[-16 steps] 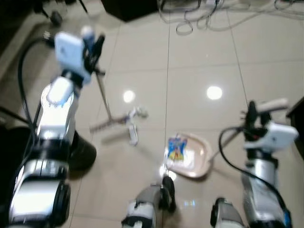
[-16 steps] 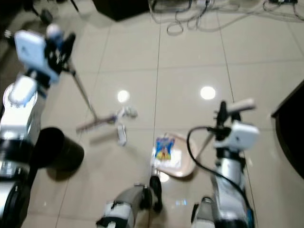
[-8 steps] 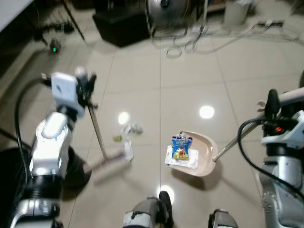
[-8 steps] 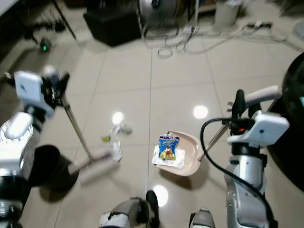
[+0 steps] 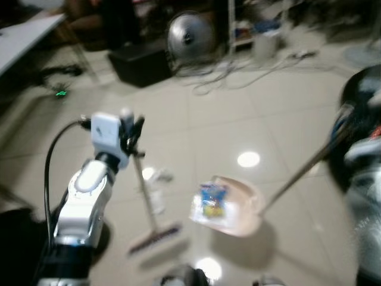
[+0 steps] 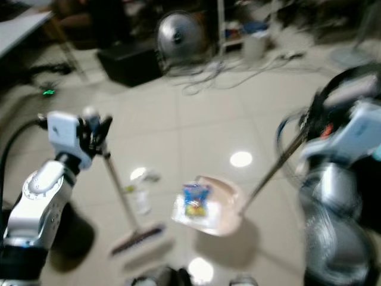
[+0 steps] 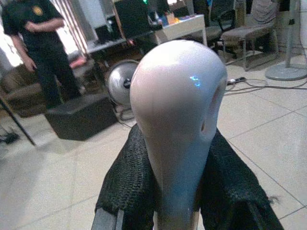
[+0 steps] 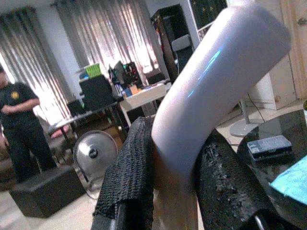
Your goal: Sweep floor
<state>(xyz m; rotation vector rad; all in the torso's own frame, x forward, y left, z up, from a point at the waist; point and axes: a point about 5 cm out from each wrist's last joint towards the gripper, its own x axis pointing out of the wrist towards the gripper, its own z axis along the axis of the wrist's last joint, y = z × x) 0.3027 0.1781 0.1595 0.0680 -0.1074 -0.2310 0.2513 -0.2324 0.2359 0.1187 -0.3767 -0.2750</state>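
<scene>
Broom upright-tilted, brush floorward.

Open floor is left ahead; it is bounded at the far side by cables, a fan and a black box.

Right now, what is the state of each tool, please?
Left tool: closed on the broom handle.
Right tool: closed on the dustpan handle.

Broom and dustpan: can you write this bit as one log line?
left claw grips broom | right claw grips dustpan | wrapper in pan
</scene>
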